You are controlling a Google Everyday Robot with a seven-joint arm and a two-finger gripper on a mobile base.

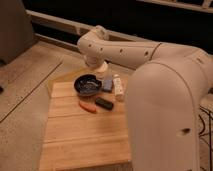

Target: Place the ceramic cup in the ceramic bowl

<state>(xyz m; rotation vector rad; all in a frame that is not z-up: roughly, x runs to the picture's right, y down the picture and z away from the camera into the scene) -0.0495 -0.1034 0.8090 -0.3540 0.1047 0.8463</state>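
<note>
At the left, the pale slatted wooden counter (65,135) carries nothing along its near part; the things crowd its far end. First among them is the dark, shallow, round ceramic bowl (87,84) with a greyish inside, sitting level, with nothing in it that I can make out. Just in front of it lies a small orange-red elongated object (87,106). Over the bowl's far right rim hangs the robot's white pincer (99,64), pointing down from the bent arm, and right under it is the small cream-white cylindrical ceramic cup (103,69), apparently upright. The cup sits so close beneath the pincer that it looks carried, but I cannot tell whether the shut pincer is clamped on it, nor whether the cup is off the counter. The step in hand, as I judge it, is bringing the cup over the bowl and setting it down. To do that well, the cup should shift a little left and toward the camera until it is centred over the greyish inside. It should then go down gently and upright until its base meets the bowl's floor before any release, since ceramic dropped on a rim may chip or tip. Further right, a black rectangular block (104,103) lies in front, a small blue block (106,84) sits just beside the bowl, and a slim white bottle-like object (118,86) stands beside that. The descent should therefore favour the bowl's middle, and the withdrawal should go straight up.
</note>
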